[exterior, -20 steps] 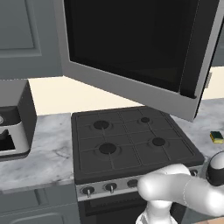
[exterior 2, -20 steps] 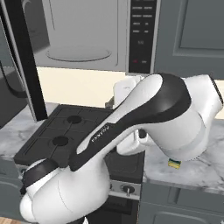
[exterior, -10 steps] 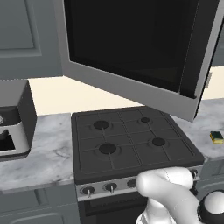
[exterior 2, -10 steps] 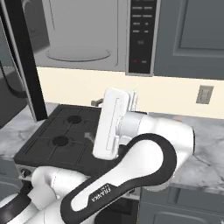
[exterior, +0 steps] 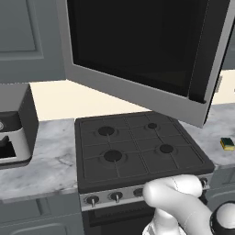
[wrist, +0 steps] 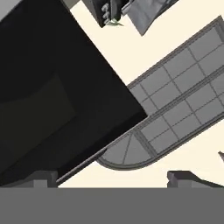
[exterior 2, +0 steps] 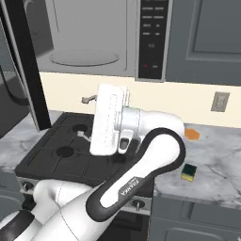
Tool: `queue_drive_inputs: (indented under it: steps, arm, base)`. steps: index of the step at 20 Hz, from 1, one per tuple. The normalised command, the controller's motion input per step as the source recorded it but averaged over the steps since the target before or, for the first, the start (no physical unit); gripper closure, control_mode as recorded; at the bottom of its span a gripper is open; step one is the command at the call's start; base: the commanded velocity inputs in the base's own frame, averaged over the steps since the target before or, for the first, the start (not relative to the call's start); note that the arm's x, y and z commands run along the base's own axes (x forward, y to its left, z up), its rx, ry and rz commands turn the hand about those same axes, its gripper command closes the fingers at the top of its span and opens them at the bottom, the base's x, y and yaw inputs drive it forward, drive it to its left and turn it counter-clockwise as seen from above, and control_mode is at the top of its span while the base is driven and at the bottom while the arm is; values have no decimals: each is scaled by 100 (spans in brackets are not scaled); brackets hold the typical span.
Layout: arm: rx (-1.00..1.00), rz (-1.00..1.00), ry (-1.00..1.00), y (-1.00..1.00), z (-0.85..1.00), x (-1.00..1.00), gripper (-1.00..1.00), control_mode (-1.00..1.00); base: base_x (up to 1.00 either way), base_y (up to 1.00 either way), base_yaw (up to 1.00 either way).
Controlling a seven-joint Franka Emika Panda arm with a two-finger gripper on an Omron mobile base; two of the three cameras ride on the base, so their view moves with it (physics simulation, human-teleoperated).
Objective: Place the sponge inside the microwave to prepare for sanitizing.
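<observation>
Your sponge [exterior 2: 189,172] is lying on the marble surface [exterior 2: 221,169], right of the stove [exterior: 137,151], and nothing is touching it.

Your hand [exterior 2: 87,116] is hanging over the stove with its fingers spread apart and nothing between them, well to the left of the sponge and above it. The microwave [exterior 2: 108,37] is standing open overhead, its door [exterior: 137,55] swinging out over the burners. A small orange piece [exterior 2: 191,134] is sitting behind the sponge.
</observation>
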Motion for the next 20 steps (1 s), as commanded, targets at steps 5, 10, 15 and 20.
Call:
queue_drive_inputs:
  steps: [5, 10, 15, 20]
  arm:
    - [-13, 33, -1, 68, 6, 4, -100, -100]
    - [0, 10, -8, 22, 14, 33, -100, -100]
    - [2, 0, -23, 7, 6, 18, -100, -100]
    - [0, 0, -16, 47, 2, 0, -100, -100]
  base:
    - [0, 0, 0]
    - [0, 0, 0]
    - [0, 0, 0]
    - [0, 0, 0]
